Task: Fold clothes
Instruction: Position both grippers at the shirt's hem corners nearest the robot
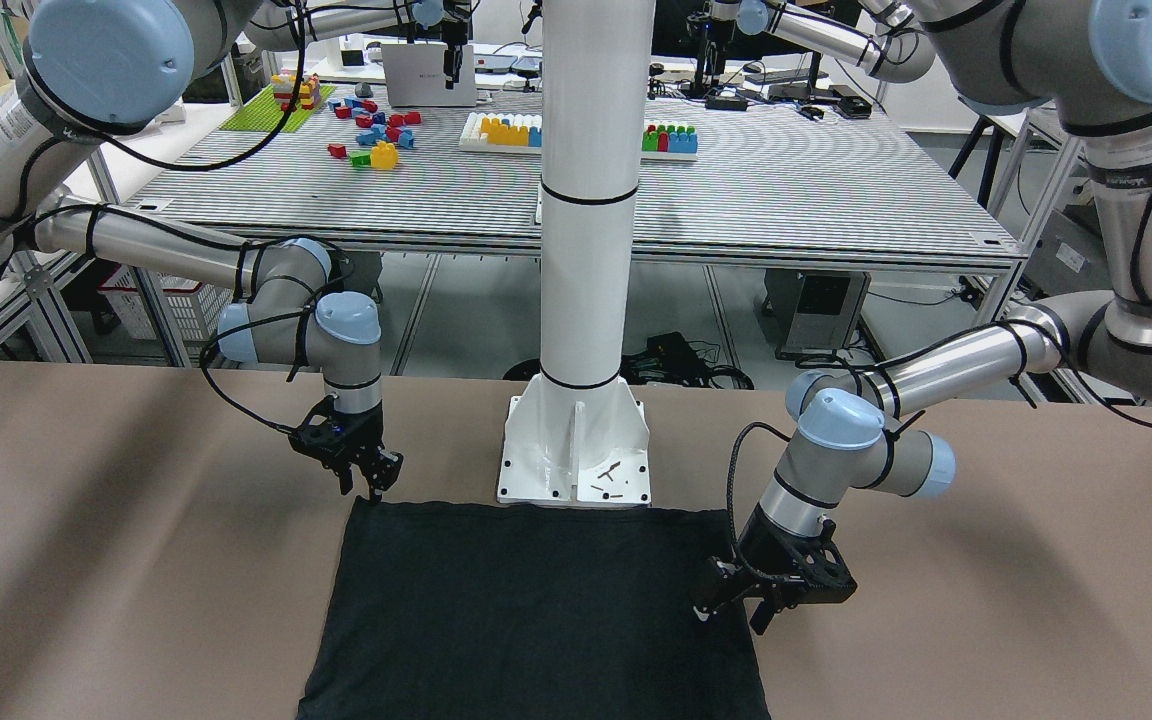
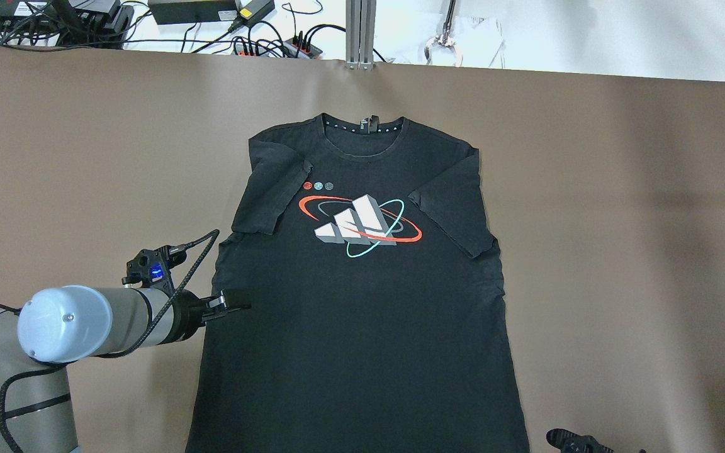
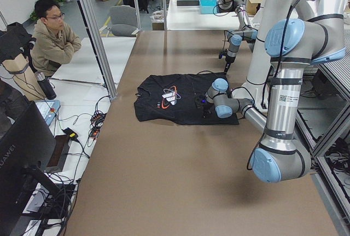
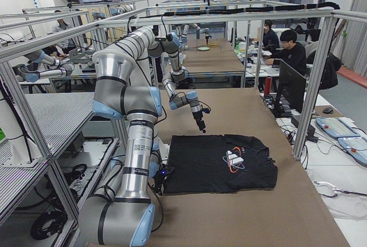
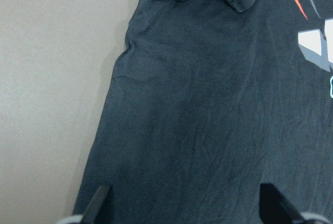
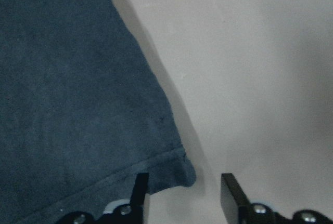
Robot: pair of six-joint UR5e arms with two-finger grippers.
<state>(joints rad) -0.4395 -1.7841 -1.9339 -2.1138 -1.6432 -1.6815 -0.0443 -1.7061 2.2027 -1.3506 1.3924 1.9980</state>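
Black T-shirt [image 2: 362,302] lies flat, cropped at overhead's bottom edge; left tool [image 5: 187,206] and right tool [image 6: 184,193] spread.

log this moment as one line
task: fold clothes | t-shirt: flat on table, sleeves folded in | left fingers: open over side edge | right fingers: open at hem corner

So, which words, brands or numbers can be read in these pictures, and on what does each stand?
"HUAWEI": on the back of the black monitor, in the exterior left view.
T-shirt: its chest print is a picture only, with no words.
Neck label: too small to read.
Arm sticker: too small to read.
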